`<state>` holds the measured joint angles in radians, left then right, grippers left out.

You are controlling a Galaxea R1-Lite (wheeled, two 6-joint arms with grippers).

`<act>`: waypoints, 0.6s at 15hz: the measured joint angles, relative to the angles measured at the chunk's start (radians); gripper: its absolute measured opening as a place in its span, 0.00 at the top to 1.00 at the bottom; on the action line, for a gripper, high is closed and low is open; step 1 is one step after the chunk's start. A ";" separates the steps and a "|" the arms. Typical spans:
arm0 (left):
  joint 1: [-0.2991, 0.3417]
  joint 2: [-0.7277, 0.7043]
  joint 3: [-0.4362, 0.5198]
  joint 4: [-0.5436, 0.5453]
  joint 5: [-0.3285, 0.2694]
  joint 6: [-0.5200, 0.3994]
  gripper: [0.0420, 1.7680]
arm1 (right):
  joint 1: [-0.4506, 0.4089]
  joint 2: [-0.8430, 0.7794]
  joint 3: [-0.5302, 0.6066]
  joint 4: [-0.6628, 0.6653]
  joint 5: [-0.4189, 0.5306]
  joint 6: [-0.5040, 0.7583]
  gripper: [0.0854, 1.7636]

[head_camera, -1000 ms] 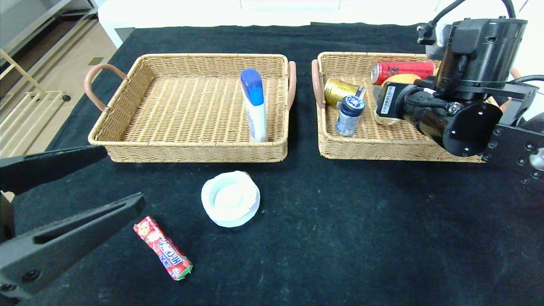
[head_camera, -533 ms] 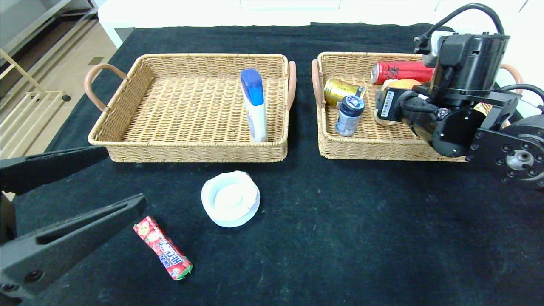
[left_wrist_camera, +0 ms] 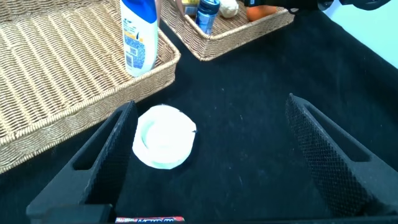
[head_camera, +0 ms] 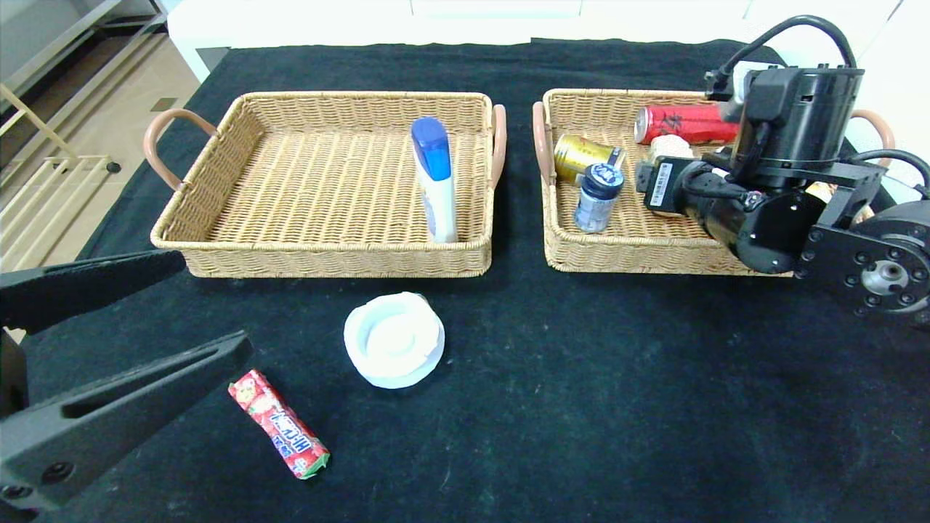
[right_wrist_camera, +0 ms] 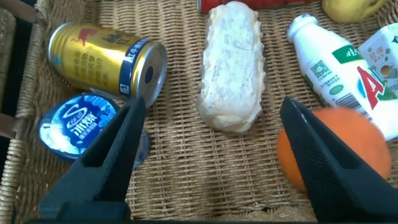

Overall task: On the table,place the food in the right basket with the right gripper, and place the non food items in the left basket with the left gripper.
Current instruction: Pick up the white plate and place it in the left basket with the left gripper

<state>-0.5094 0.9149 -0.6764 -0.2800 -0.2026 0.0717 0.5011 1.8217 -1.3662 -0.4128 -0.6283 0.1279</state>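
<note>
My right gripper (right_wrist_camera: 212,102) hangs open over the floor of the right basket (head_camera: 639,256), with nothing between its fingers. Just beyond its tips lies a pale bread roll (right_wrist_camera: 231,65), beside a gold can (right_wrist_camera: 106,59), a blue-lidded jar (right_wrist_camera: 78,124), an orange (right_wrist_camera: 323,149) and a white drink bottle (right_wrist_camera: 336,62). My left gripper (head_camera: 211,303) is open high above the table at the near left. A red candy pack (head_camera: 278,424) lies below it and a white round container (head_camera: 394,339) further in. A blue-capped white bottle (head_camera: 434,178) stands in the left basket (head_camera: 320,256).
A red can (head_camera: 686,122) lies at the back of the right basket. In the head view my right arm's wrist (head_camera: 785,181) covers that basket's right half. Black cloth covers the table, and the table's left edge drops to the floor.
My right gripper has widened and moved down and slightly left, letting the orange drop into the right basket. The left arm has not moved.
</note>
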 joint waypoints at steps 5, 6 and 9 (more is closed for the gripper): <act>0.000 0.002 0.001 0.000 0.000 0.000 0.03 | 0.067 -0.059 0.053 -0.001 0.004 0.001 0.07; 0.000 0.005 0.002 0.000 0.000 0.000 0.03 | 0.098 -0.083 0.084 -0.002 0.024 0.000 0.07; 0.000 0.011 0.004 0.000 0.001 0.000 0.03 | 0.201 -0.160 0.184 -0.002 0.103 -0.014 0.06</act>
<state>-0.5089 0.9255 -0.6723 -0.2804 -0.2015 0.0715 0.7017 1.6617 -1.1819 -0.4151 -0.5253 0.1138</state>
